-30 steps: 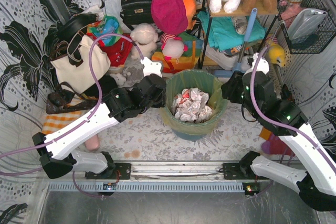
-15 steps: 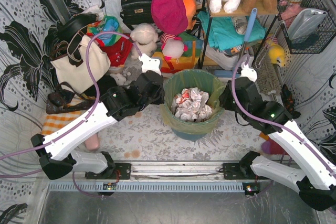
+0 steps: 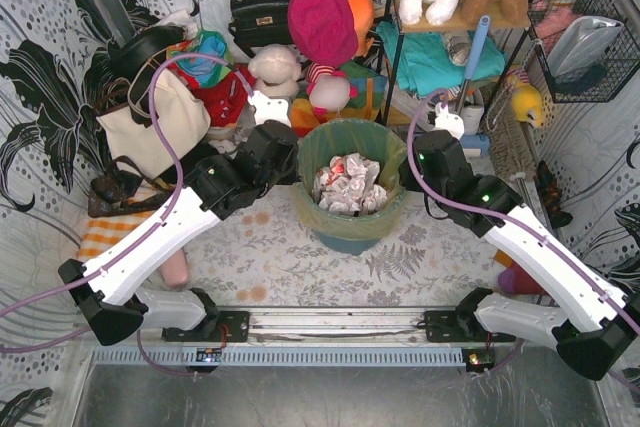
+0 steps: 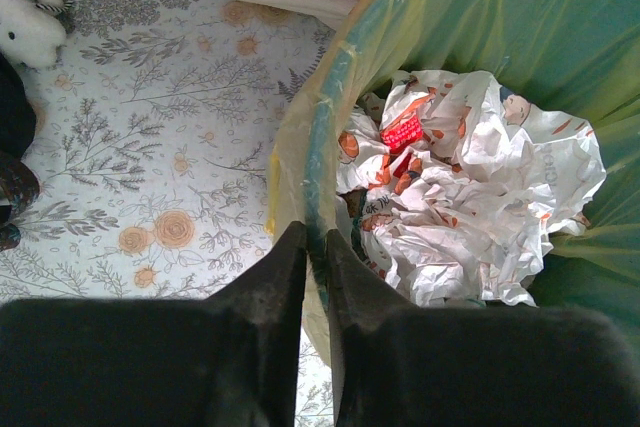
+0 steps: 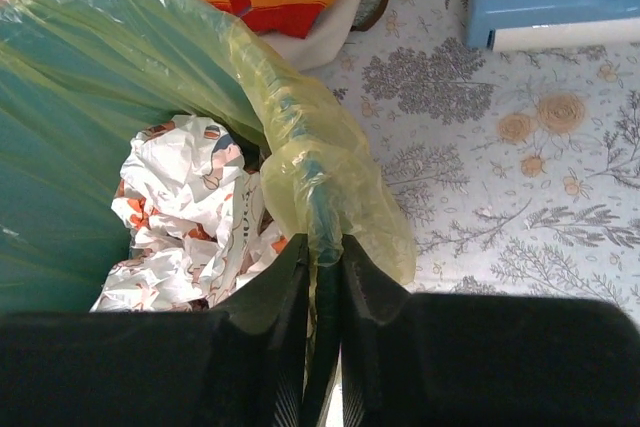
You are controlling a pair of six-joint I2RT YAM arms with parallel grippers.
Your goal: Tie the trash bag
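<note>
trash bag (image 3: 345,137) lines the teal bin (image 3: 345,239), top folded out over the rim. Crumpled white/red paper (image 3: 345,185) inside, sitting below the rim. Bin is mid-table, toward the far edge, just in front of the clutter there.

left gripper (image 4: 315,242) is on the bag's left rim, jaws nearly together with the folded film (image 4: 295,162) running into the gap. right gripper (image 5: 323,247) is on the opposite rim, pinched on a rolled bunch of yellow film (image 5: 330,187). So both are clamped on the bag, on opposite sides.

Can't tell from the wrist views whether either jaw also caught the bin's hard rim.

For this step I'd:
- lift both sides straight up, same rate, so the fold-over peels off the rim evenly
- watch the bin: if it rises with the bag, the rim is caught, so re-grip on film only
- go slowly, since thin film likely tears at the pinch
- get enough slack above the paper before bringing the two sides together over the centre
</note>
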